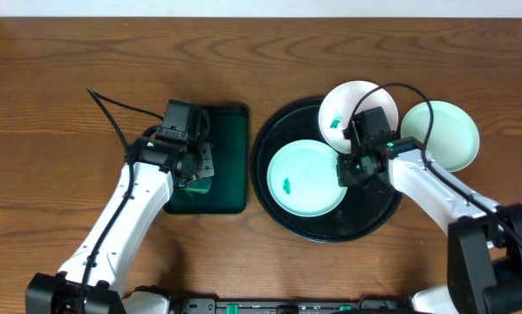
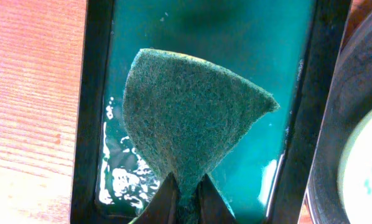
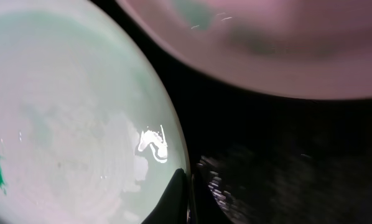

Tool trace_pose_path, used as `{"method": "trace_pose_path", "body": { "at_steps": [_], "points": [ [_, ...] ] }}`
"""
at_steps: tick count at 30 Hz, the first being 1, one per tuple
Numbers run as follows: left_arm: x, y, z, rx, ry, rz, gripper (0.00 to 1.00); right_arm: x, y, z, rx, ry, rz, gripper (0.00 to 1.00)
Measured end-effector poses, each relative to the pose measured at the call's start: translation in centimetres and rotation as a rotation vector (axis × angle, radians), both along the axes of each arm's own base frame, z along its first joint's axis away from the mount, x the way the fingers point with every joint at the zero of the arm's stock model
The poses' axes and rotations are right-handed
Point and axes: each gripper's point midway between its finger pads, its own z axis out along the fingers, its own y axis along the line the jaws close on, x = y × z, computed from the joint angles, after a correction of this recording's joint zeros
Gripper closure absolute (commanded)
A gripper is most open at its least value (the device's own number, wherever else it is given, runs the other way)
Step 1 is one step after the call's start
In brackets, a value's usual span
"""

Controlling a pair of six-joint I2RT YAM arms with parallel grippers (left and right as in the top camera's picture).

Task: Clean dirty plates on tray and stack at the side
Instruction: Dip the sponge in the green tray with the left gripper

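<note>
You see wood on table (image 1: 69,70): brown, clear grain, low satin sheen. On scouring pad (image 2: 186,118): coarse green fibre, fuzzy, matt, ragged at edges. On rectangular green tray (image 2: 285,74): smooth glossy floor, bright white glints; rim black, duller. On pale-mint plate (image 3: 68,112): smooth, glossy, sharp glare spot; glazed ceramic or hard plastic, you cannot tell which. On round black tray (image 3: 279,174): dark, faint speckled sheen.

far plate (image 3: 267,50) blurred, cropped at top
</note>
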Motion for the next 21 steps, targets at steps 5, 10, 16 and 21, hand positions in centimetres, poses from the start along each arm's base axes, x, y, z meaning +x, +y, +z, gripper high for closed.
{"method": "trace_pose_path", "body": {
  "at_steps": [5, 10, 16, 21],
  "points": [
    [0.2, 0.0, 0.1, -0.002, -0.008, 0.000, 0.93, 0.4, -0.5, 0.9, -0.024, -0.037, -0.019, 0.99],
    [0.2, -0.1, 0.1, -0.002, -0.008, -0.002, 0.93, 0.4, -0.6, 0.9, -0.028, -0.036, -0.021, 0.99],
    [0.1, -1.1, 0.0, 0.004, -0.012, -0.045, 0.93, 0.4, -0.6, 0.9, -0.027, -0.034, -0.021, 0.89],
    [0.1, -1.9, -0.4, 0.010, -0.004, -0.085, 0.93, 0.3, -0.6, 0.8, -0.026, -0.031, -0.029, 0.86]
  ]
}}
